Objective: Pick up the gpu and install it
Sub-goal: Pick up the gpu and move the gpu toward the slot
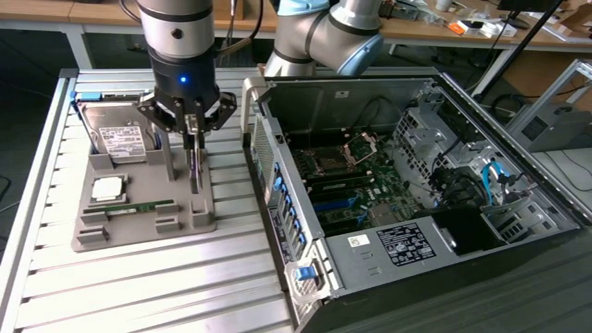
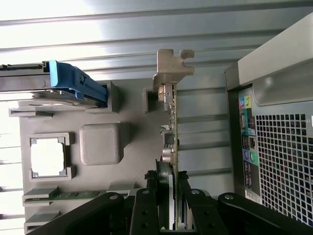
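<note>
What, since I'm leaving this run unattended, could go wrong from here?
1. The gripper pinches the thin gpu edge-on from above, so the card might tilt or slip.
2. The gpu's lower end sits close to the tray posts and could snag there.
3. The case wall stands close beside the tray, so a sideways move might clip it.

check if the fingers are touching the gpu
Touching. The wrist view shows the fingers closed against both faces of the edge-on gpu, with no gap visible on either side.
</note>
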`<state>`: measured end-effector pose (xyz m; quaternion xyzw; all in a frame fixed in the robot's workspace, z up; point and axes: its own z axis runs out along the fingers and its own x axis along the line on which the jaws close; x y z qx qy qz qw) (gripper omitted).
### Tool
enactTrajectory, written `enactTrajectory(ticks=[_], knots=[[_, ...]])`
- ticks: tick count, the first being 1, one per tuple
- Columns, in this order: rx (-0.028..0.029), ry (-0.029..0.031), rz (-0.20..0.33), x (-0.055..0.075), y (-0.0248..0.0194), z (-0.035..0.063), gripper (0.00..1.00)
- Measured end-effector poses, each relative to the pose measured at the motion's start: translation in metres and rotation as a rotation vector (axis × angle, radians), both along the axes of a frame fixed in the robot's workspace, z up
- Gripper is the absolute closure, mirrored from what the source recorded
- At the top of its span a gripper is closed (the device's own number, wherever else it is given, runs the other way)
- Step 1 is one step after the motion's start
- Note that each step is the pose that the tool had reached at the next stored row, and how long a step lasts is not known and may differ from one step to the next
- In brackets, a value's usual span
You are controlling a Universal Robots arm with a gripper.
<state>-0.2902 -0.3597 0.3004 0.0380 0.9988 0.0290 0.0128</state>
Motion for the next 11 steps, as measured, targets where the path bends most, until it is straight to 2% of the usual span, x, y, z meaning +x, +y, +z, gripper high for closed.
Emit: enactTrajectory(ticks=[11], knots=[[0.0056,-0.0001,0.000,0.0000,0.0000,0.0099,0.73]])
